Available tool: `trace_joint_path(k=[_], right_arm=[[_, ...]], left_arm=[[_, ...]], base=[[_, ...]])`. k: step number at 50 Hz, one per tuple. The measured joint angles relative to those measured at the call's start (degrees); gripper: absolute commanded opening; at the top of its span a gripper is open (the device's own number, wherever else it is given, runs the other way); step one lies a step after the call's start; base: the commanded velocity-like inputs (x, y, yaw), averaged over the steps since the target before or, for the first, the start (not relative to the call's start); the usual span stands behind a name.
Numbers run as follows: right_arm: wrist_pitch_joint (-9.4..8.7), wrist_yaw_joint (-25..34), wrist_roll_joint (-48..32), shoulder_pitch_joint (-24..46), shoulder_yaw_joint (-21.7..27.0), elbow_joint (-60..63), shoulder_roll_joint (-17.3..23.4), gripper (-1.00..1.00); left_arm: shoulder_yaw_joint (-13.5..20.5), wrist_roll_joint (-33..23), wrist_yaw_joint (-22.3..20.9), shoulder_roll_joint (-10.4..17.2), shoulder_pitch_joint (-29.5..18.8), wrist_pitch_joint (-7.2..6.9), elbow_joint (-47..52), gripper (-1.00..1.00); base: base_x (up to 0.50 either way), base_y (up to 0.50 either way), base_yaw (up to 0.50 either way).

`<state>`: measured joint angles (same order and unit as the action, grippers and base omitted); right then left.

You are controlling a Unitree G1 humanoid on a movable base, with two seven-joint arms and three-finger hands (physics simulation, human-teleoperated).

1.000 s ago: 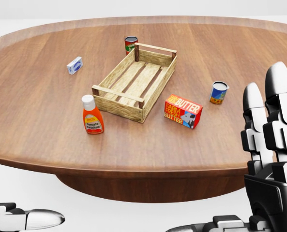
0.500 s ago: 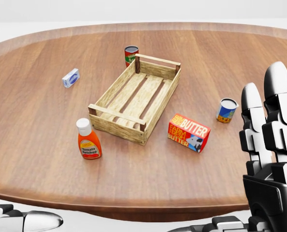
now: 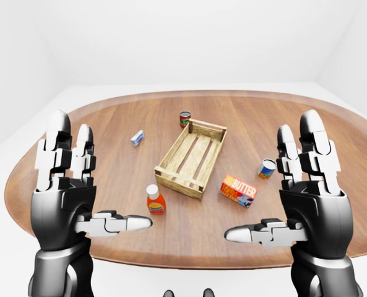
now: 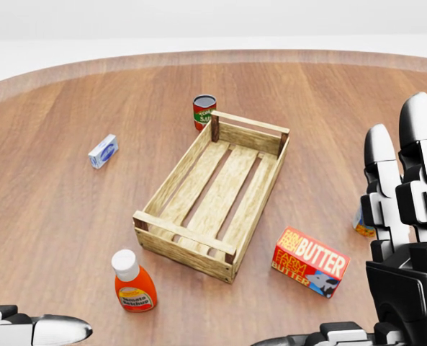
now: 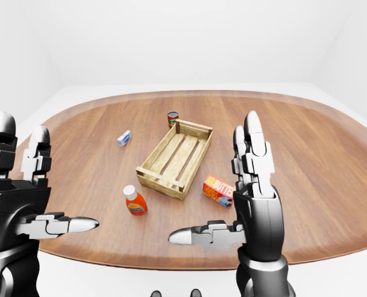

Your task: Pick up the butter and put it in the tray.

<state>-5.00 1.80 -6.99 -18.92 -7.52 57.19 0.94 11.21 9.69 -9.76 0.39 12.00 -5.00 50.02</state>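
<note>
The butter (image 4: 312, 262) is a red and yellow box lying on the wooden table, just right of the tray's near corner in the head view. The tray (image 4: 184, 247) is a slatted wooden crate standing empty mid-table. My right hand (image 3: 276, 192) is raised, open, palm inward, to the right of the butter and well short of it. My left hand (image 3: 93, 185) is raised the same way at the left, open and holding nothing. Neither hand touches anything.
A ketchup bottle (image 4: 134, 282) stands left of the tray's near end. A red can (image 4: 204, 112) sits at its far corner. A small blue-white box (image 4: 103, 151) lies further left. A blue can (image 3: 267, 168) stands right of the butter, half hidden by my right hand in the head view.
The whole head view has shifted: the camera moved closer, so table, tray and butter slid down the picture and grew. Both hands keep their open pose.
</note>
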Motion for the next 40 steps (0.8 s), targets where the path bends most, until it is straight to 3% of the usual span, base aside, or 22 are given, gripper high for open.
trace_joint_path(k=[31,40], right_arm=[[0.0,-0.42,1.53,0.16,1.79,-0.23,-0.52,1.0],[0.0,-0.76,2.06,0.15,1.92,-0.15,-0.71,1.0]], left_arm=[[0.15,0.2,0.02,-0.05,-0.03,0.0,0.39,1.0],[0.25,0.3,0.02,-0.04,-0.03,0.0,0.46,1.0]], base=[[0.5,-0.01,0.0],[0.01,0.0,0.0]])
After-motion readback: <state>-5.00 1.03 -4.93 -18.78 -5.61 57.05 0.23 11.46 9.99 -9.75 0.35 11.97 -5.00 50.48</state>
